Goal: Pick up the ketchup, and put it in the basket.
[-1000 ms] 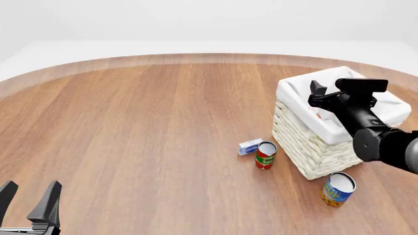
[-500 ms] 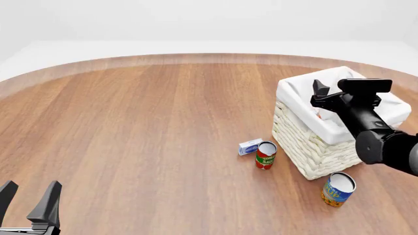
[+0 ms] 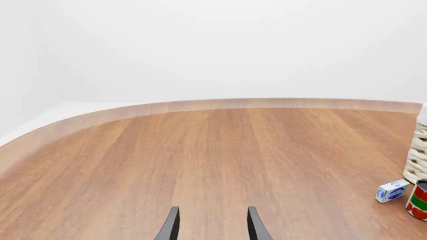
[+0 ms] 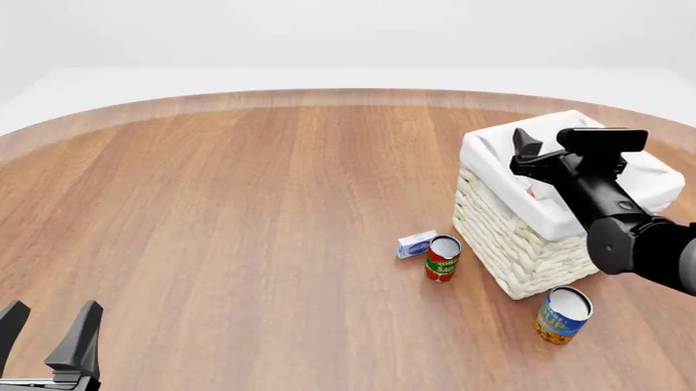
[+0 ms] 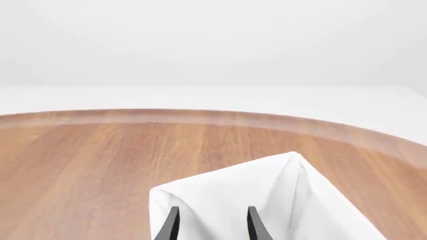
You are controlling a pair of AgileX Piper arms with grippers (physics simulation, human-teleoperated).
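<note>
The basket, pale woven wicker with a white cloth lining, stands at the right of the table. A small patch of red, the ketchup, shows inside it, mostly hidden by my right arm. My right gripper hovers over the basket's opening, open and empty. In the right wrist view its fingers stand apart above the white lining. My left gripper is open and empty at the near left edge, far from the basket. It also shows open in the left wrist view.
A red-and-green can and a small white-and-blue box stand just left of the basket. An orange-and-blue can stands in front of it. The left wrist view shows the box, the can and the basket's wall.
My right gripper has only shifted slightly above the basket and stays open. The left arm has not moved.
</note>
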